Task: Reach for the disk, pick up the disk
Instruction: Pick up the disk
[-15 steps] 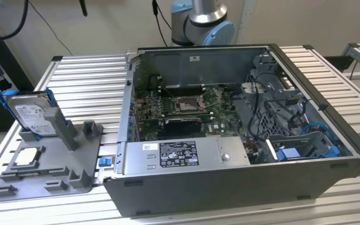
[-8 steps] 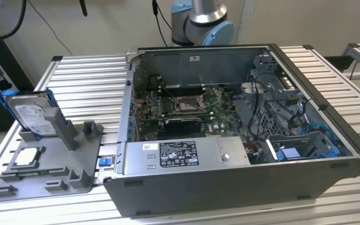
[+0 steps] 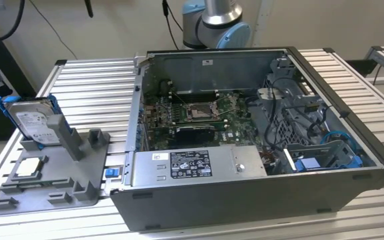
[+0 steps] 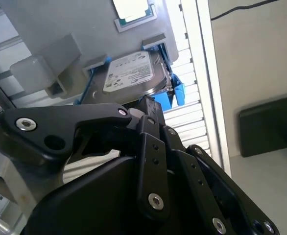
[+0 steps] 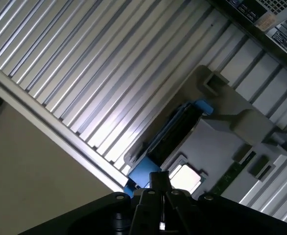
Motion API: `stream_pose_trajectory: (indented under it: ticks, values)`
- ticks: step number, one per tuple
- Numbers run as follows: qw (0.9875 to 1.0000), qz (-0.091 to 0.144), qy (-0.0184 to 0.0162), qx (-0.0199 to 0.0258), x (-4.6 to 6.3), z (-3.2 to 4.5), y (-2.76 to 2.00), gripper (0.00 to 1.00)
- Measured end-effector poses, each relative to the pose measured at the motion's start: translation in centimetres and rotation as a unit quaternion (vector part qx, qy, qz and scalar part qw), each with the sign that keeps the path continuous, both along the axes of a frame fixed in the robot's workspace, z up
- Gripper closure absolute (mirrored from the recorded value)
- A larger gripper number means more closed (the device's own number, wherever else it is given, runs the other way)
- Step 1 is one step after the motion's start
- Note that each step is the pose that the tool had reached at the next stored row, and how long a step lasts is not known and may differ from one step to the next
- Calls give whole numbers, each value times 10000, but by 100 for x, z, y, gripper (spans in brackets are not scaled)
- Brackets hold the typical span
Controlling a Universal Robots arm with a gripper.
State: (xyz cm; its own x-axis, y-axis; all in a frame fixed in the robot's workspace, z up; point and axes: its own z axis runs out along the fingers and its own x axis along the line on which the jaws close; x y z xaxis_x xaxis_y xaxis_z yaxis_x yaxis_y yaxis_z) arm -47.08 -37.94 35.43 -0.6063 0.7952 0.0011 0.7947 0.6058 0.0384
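Gripper [image 5: 160, 182] pressed together, empty, above the grey fixture [image 3: 53, 176].
One disk [image 3: 30, 120] stands on edge in the fixture's end slot, apart from the gripper. One processor chip [image 3: 30, 167] lies flat in the fixture nearby. One open computer case [image 3: 259, 150] stands beside the fixture on the tabletop [image 3: 92, 85].

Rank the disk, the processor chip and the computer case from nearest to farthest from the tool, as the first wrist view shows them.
1. The disk, on edge in the grey holder, its blue frame right at the tool.
2. The processor chip, flat in the holder beside it; nearly too close to call.
3. The computer case, beyond the holder, plainly farthest.
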Motion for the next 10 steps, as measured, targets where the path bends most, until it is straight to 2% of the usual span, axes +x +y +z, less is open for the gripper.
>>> stream_pose_trajectory:
  ticks: [5,10]
  values:
    - [9992,-410,1,0,0,-1,0,100]
    - [9970,-776,0,0,0,-2,0,100]
